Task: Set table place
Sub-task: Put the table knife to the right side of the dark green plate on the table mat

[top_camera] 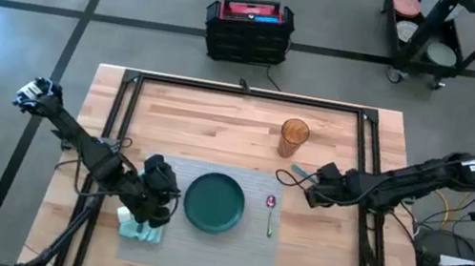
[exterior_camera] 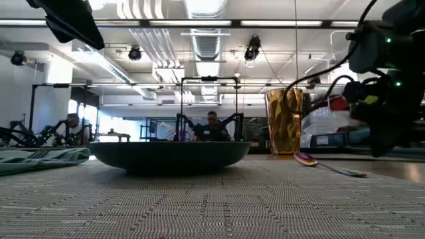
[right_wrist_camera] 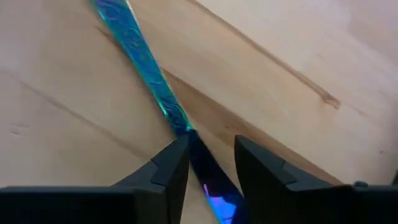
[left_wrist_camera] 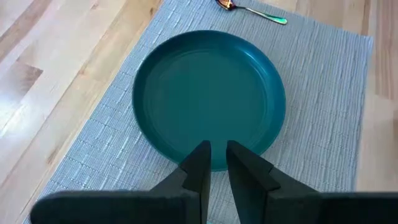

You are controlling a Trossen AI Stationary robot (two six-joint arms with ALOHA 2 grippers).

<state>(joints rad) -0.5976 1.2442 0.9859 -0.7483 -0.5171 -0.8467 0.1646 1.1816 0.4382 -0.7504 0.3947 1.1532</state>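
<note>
Right gripper (right_wrist_camera: 211, 158) spread astride iridescent utensil (right_wrist_camera: 140, 59) on table (top_camera: 219, 125) (bare wood) | left gripper (left_wrist_camera: 214, 158) nearly closed, empty, by plate (left_wrist_camera: 208, 96) on placemat (left_wrist_camera: 323, 93)

The bench (top_camera: 220, 120) is a large rectangle of light wooden planks, and a black metal frame of rails lies on its top near the edges. The placemat (top_camera: 237, 249) is a flat grey woven rectangle that lies on the bench near its front edge, about in the middle between the left and right sides, with its long sides parallel to that edge.
</note>
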